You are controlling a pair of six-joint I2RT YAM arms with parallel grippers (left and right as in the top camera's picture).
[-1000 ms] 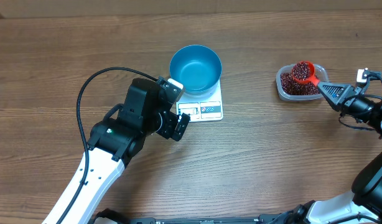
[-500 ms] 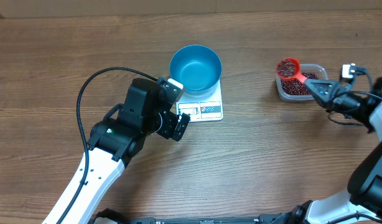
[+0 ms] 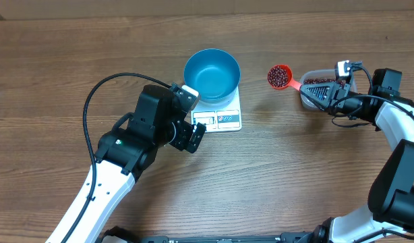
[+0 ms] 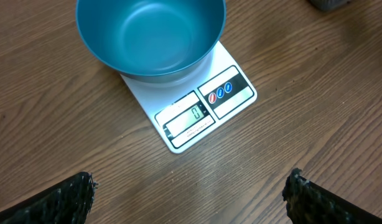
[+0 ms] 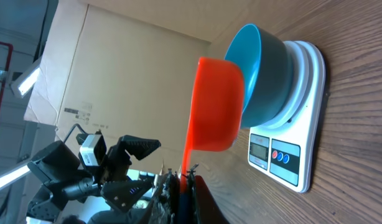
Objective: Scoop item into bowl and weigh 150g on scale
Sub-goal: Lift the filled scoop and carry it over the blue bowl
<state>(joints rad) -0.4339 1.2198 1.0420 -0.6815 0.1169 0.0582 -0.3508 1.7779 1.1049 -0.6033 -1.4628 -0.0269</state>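
The wooden table (image 3: 294, 175) carries everything, and the scale (image 3: 224, 116) sits near its middle.

The left arm (image 3: 119, 152) reaches in from the near left of the scale. The left gripper (image 4: 190, 199) is just off the scale's display edge, at its left corner. Its jaws are spread wide with nothing between them, and its wrist camera looks down on the display.

The right arm (image 3: 396, 128) comes in from the far right of the scale. The right gripper (image 3: 316, 90) is clamped tight on the thin handle of a red scoop (image 3: 290, 82).

The blue bowl (image 3: 212, 73) stands upright on the scale's platform, over the half away from the display and buttons. Its rim overhangs the platform, and its inside is bare.

The scale is white and flat, and its display reads zero in the left wrist view.

A clear plastic container (image 3: 318, 75) rests on the table well to the right of the scale, partly hidden under the right gripper. Some dark red-brown beans are visible inside it.

The scoop is in the air to the right of the scale, between it and the container and clear of both. Its cup points toward the scale with the open side up.

The beans (image 3: 279, 75) lie in the cup below its rim. The right wrist view shows the cup from the side, overlapping the bowl's rim.
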